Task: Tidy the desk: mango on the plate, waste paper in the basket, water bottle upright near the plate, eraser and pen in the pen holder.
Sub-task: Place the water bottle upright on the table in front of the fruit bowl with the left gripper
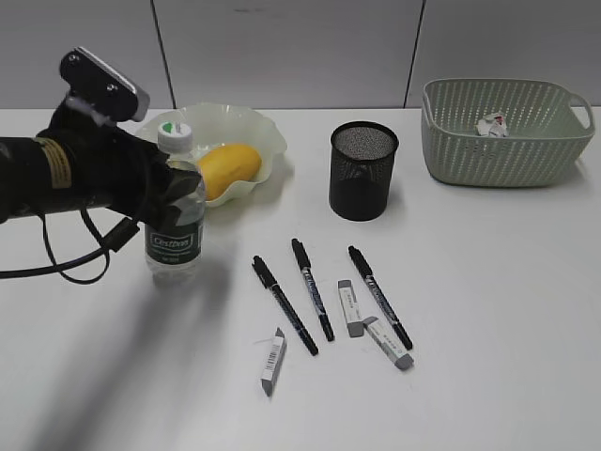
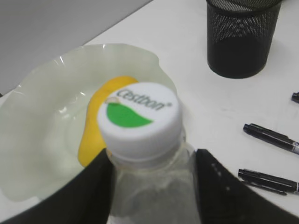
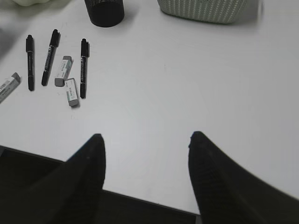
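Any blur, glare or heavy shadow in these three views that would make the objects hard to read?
Exterior view: evenly lit and sharp; the left arm throws a soft shadow over the desk below the water bottle. Left wrist view: bottle cap sharp, pen holder and plate slightly soft, left end effector fingers dark. Right wrist view: right end effector is silhouette; pens slightly soft, no glare.

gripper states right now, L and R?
Left gripper: shut on the water bottle, which stands upright beside the plate.
Right gripper: open, empty, above bare desk.
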Robot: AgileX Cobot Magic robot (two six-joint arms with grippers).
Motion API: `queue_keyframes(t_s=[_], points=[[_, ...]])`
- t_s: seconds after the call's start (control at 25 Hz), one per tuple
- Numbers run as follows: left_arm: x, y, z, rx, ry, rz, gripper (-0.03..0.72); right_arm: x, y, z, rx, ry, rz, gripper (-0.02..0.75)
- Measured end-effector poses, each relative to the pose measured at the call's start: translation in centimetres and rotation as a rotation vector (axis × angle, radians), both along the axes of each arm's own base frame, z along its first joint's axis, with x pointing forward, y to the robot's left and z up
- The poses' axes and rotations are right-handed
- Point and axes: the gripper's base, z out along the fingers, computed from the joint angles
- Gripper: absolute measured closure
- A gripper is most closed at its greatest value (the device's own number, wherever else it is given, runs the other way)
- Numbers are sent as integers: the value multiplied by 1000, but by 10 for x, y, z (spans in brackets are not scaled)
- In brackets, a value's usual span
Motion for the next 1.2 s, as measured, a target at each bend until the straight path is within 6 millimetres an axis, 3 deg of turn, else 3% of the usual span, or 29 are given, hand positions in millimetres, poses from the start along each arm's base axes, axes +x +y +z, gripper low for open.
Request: queue_keyframes(t_s=[0.4, 0.8, 0.96, 1.2], points=[[4, -4, -9, -21, 1, -14, 299, 0, 0, 0, -1, 0, 0, 307], [4, 1, -7, -45, 43, 64, 144, 0, 0, 0, -1, 0, 0, 307], [0, 4, 15, -83, -9, 82, 68, 0, 0, 0, -1, 0, 0, 307], [-26, 23, 67, -74, -52, 161, 71, 0, 0, 0, -1, 0, 0, 308]])
